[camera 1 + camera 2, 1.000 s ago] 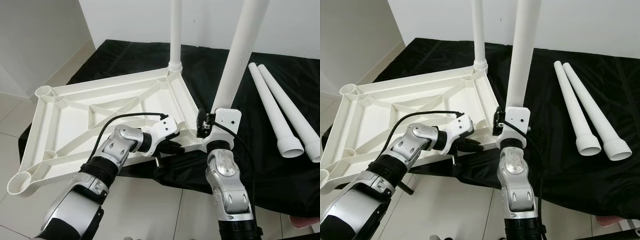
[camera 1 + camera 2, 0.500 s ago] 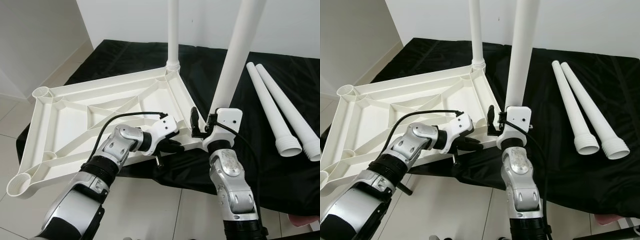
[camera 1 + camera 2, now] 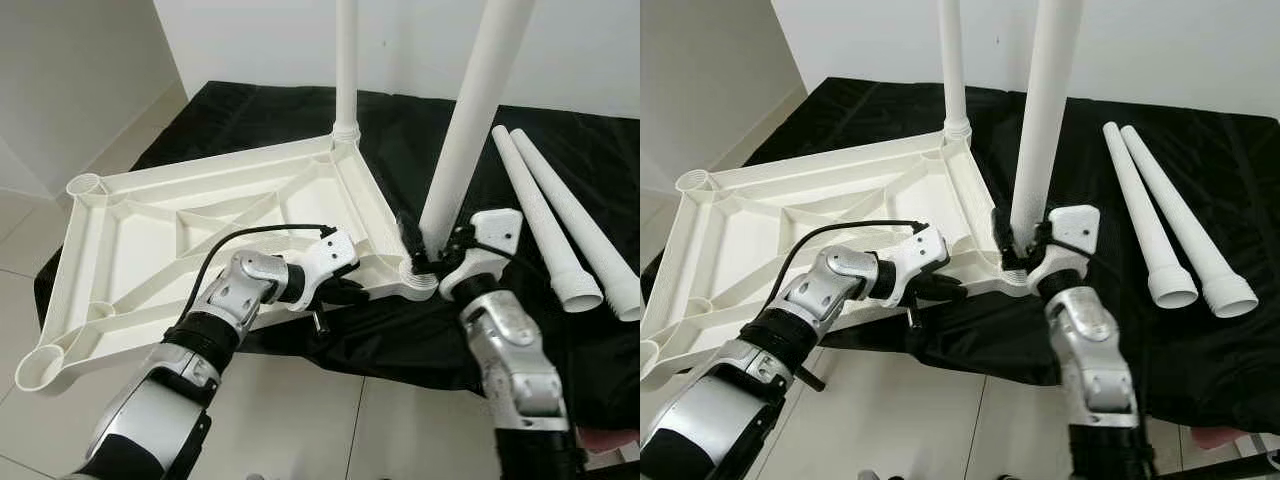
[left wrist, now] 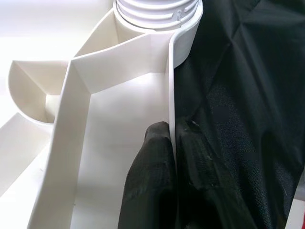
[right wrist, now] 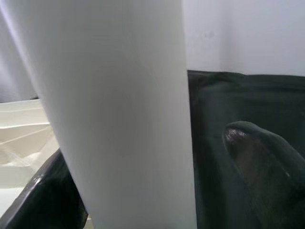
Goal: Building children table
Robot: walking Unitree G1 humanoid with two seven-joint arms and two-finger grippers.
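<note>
While the white tabletop (image 3: 200, 225) lay upside down on the black cloth (image 3: 560, 170), the left gripper (image 3: 345, 290) was clamped on its near rim, one finger (image 4: 147, 181) either side of the wall. At three o'clock from it, the right gripper (image 3: 432, 262) straddled the base of an upright leg (image 3: 465, 130) standing in the corner socket, fingers spread, not squeezing. Two loose legs (image 3: 560, 225) lay at two o'clock.

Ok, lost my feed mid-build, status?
Left gripper shut on tabletop rim. Right gripper open around near leg at its socket. Two spare legs on cloth.
</note>
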